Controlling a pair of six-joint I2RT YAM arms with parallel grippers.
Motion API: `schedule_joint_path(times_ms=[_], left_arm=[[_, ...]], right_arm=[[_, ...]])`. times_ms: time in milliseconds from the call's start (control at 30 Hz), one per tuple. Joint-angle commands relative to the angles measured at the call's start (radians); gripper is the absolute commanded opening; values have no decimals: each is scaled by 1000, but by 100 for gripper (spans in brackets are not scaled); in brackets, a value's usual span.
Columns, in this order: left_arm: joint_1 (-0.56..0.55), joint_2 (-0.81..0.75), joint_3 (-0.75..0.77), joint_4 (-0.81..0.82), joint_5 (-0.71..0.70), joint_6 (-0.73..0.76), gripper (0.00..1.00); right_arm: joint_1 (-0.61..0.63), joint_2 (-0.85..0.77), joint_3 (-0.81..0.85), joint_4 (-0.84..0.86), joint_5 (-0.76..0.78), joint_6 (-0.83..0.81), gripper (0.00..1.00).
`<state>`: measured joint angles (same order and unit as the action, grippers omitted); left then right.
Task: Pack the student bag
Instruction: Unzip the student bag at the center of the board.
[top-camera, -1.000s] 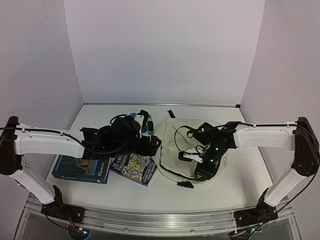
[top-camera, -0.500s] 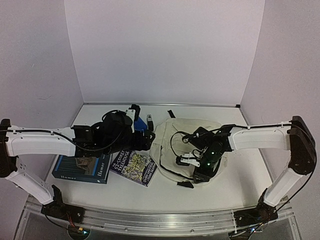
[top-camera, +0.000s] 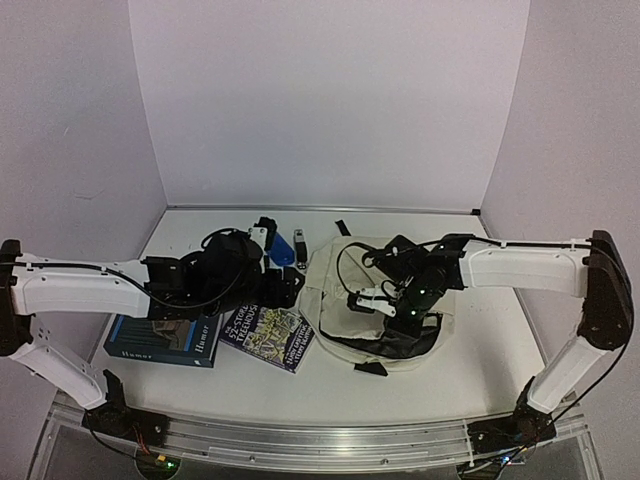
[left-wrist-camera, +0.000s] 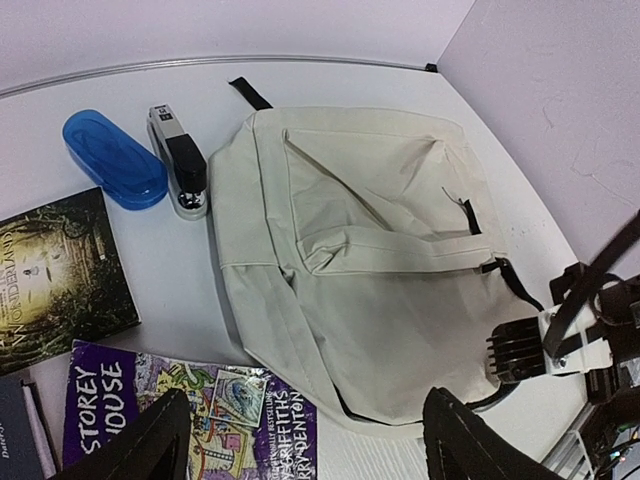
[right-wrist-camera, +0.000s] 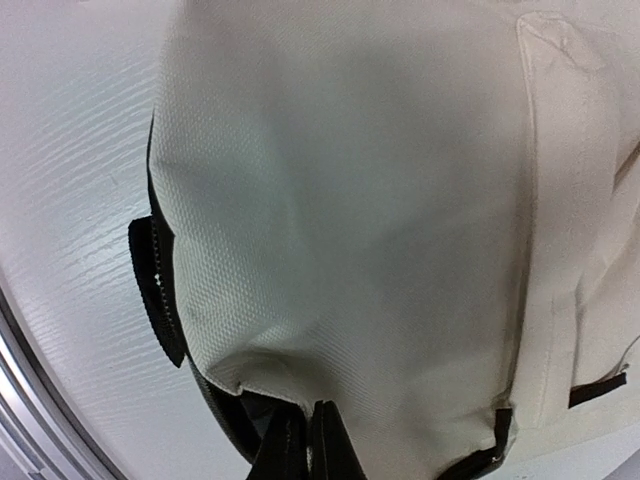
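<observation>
White table (left-wrist-camera: 40, 110) holds student bag (left-wrist-camera: 370, 260) beside book (left-wrist-camera: 230, 400) reading "STOREY HOUSE".

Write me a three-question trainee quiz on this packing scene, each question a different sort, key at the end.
1. True or false: the right jaws are shut on the edge of the backpack.
2. What lies right beside the blue case? A) stapler B) mug C) scissors
3. Short answer: which book lies nearest the backpack?

Key: 1 true; 2 A; 3 the purple book.
</observation>
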<state>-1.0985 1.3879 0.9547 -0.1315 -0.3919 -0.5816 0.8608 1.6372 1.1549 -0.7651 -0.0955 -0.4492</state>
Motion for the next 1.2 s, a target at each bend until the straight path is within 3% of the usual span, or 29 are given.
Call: schedule_joint_path(times_ms=[0, 267, 467, 600, 867, 1000, 1167], left_arm=[[5, -39, -5, 16, -26, -14, 80], [11, -54, -36, 52, 1, -1, 81], [0, 48, 9, 181, 263, 158, 78], [-76, 206, 145, 162, 295, 327, 78], [-112, 598, 564, -105, 271, 468, 74], [-111, 695, 627, -116, 318, 491, 71], [-110, 744, 595, -118, 372, 463, 67]], right_arm=[[-7, -44, 73, -8, 71, -8, 0], [-191, -54, 263, -18, 21, 16, 0], [-278, 13, 357, -16, 10, 29, 0], [-327, 64, 408, -13, -2, 67, 0], [-400, 131, 491, 4, -28, 158, 0], [-441, 165, 505, 12, -52, 181, 0], [-513, 244, 524, 30, -51, 187, 0]])
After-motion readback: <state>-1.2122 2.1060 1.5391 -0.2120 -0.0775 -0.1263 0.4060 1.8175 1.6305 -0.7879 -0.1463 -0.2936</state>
